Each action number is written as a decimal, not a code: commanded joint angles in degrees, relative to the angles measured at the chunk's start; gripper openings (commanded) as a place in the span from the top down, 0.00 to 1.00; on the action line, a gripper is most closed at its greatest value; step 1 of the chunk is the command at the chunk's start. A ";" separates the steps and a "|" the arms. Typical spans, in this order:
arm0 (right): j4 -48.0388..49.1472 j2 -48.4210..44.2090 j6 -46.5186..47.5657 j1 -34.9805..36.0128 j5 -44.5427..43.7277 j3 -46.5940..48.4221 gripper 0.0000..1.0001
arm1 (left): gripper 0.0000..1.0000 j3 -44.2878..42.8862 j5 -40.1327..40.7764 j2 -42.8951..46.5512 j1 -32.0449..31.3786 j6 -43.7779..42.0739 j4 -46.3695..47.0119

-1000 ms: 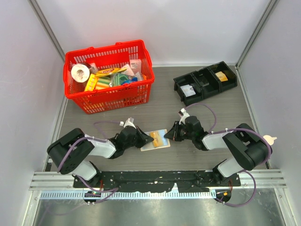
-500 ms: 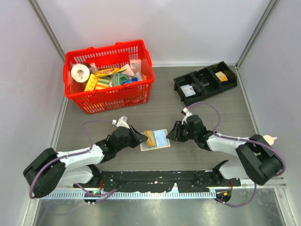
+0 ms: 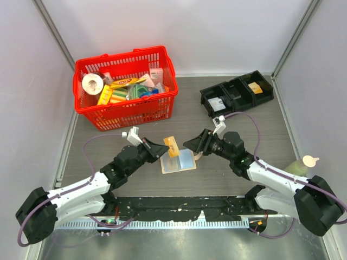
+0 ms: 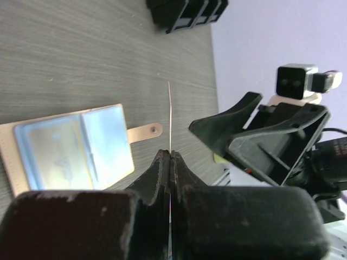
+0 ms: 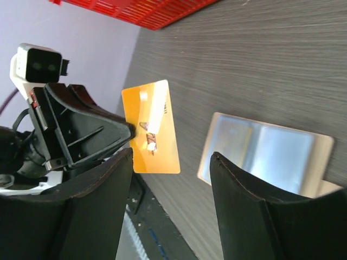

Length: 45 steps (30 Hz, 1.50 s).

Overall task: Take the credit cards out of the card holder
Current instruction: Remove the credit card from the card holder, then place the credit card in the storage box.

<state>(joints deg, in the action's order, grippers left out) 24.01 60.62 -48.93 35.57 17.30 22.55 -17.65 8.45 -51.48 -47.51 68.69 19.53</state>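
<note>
My left gripper is shut on one edge of a yellow-orange credit card, holding it in the air above the table. The left wrist view shows that card edge-on as a thin line rising from the pinched fingertips. Its flat face shows in the right wrist view. The tan card holder lies open on the table just below, pale blue sleeves up, closure tab sticking out. My right gripper hovers open beside it, holding nothing, and the holder lies beyond its fingers.
A red basket full of items stands at the back left. A black three-part tray sits at the back right. A pale bottle stands at the table's right edge.
My left gripper has risen and pulled back with the card, clear of the holder. The right gripper has opened, let go of the holder and lifted away from it.
</note>
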 commanded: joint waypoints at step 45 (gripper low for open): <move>-33.31 -0.42 36.93 -2.88 25.05 21.56 0.99 | 0.19 -32.95 -34.80 -3.25 13.49 -54.77 -45.17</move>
<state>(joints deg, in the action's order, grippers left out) 8.16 59.27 -31.00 32.75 33.01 37.71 -41.89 -14.00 -49.43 -34.79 31.99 -11.57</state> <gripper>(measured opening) 0.028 0.816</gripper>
